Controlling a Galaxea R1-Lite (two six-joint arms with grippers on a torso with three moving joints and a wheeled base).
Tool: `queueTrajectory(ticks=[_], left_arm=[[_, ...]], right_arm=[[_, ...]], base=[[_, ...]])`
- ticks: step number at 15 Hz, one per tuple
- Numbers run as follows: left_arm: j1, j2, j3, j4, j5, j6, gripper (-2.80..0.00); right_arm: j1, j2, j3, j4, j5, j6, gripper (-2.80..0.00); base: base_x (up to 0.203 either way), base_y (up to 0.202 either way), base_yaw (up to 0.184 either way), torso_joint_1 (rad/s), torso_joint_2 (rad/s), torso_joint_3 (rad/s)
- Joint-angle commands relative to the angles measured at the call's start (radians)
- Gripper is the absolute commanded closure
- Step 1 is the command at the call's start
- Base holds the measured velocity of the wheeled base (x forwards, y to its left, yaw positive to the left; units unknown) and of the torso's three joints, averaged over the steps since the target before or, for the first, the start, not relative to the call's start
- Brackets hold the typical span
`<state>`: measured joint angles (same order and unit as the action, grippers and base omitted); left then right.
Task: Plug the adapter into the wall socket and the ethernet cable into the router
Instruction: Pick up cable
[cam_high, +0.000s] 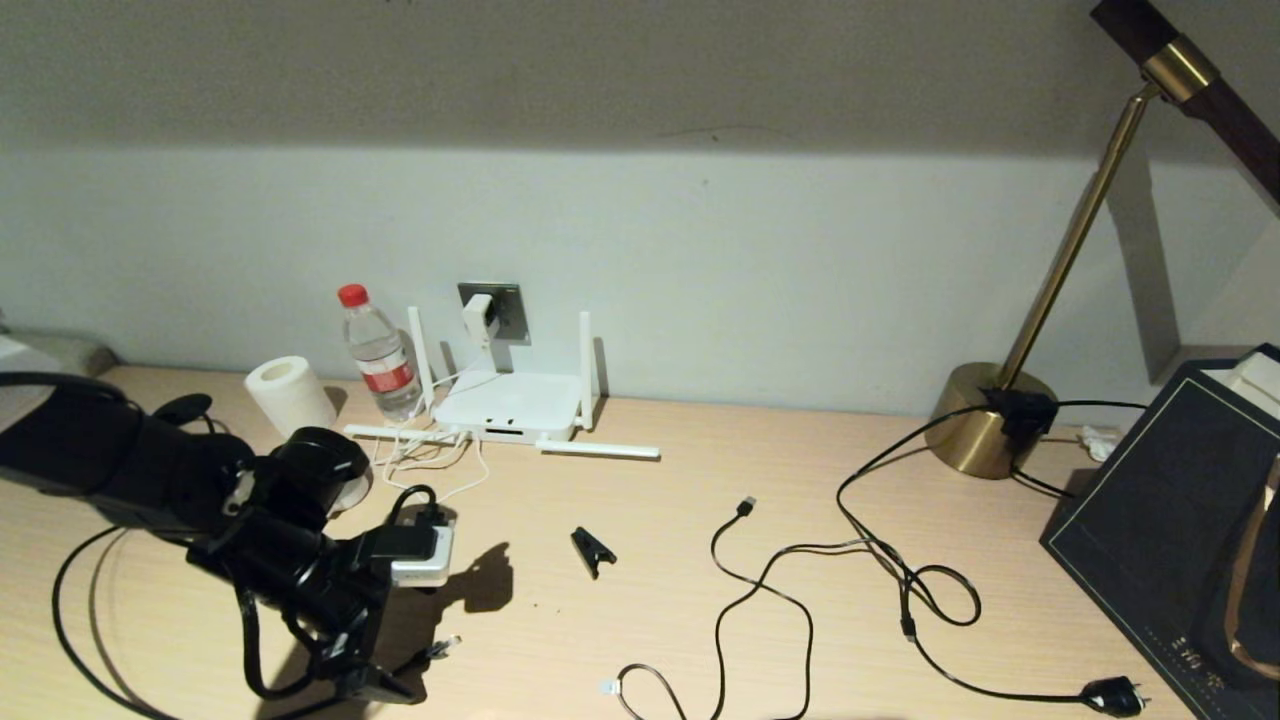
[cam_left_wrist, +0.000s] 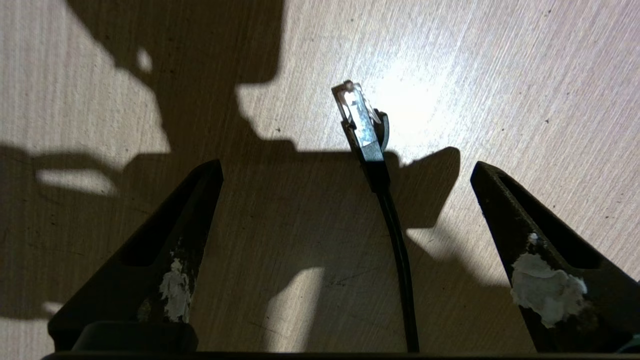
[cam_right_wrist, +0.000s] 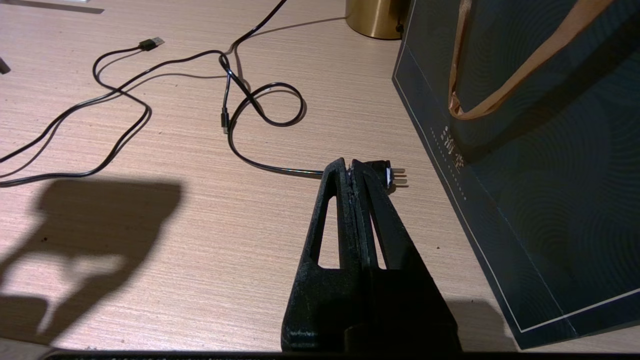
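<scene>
Ethernet cable (cam_left_wrist: 395, 240) plug lies on surface (cam_left_wrist: 500, 75) near front-left edge, between wide-spread left end effector (cam_left_wrist: 347, 170) fingers; cable's far end cut off. Right end effector (cam_right_wrist: 352, 167) closed, empty.

One router (cam_high: 513, 405), one bottle (cam_high: 381, 352), several cables (cam_high: 760, 590)

Adapter (cam_high: 477, 313): small white cube; you will find it seated in the wall socket, thin white cord trailing down to the desk.
Wall socket (cam_high: 508, 304): dark grey square plate on the far wall, behind the router.
Router (cam_high: 510, 405): flat white box at the far edge, two antennas upright, two lying flat.
Ethernet cable (cam_left_wrist: 395, 240): black, its clear clip plug lying unplugged on the near-left desk.
</scene>
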<state>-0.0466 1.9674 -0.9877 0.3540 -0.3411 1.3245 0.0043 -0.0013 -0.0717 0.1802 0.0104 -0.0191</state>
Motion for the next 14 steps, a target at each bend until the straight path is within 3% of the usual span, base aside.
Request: queueTrajectory(ticks=[1, 7, 14], left_arm=[[0.002, 0.003, 0.001, 0.002, -0.001, 0.007, -2.8], [0.01, 0.002, 0.007, -0.002, 0.013, 0.005, -2.8], [0.013, 0.008, 0.049, -0.081, 0.019, -0.021, -2.8]], right_arm=[[0.0, 0.001, 0.0, 0.001, 0.0, -0.001, 0.0], [0.0, 0.001, 0.0, 0.001, 0.0, -0.001, 0.0], [0.0, 0.001, 0.0, 0.001, 0.0, -0.001, 0.0]], base=[[0.0, 0.0, 0.0, 0.0, 0.0, 0.0], [0.0, 0.0, 0.0, 0.0, 0.0, 0.0], [0.0, 0.0, 0.0, 0.0, 0.0, 0.0]])
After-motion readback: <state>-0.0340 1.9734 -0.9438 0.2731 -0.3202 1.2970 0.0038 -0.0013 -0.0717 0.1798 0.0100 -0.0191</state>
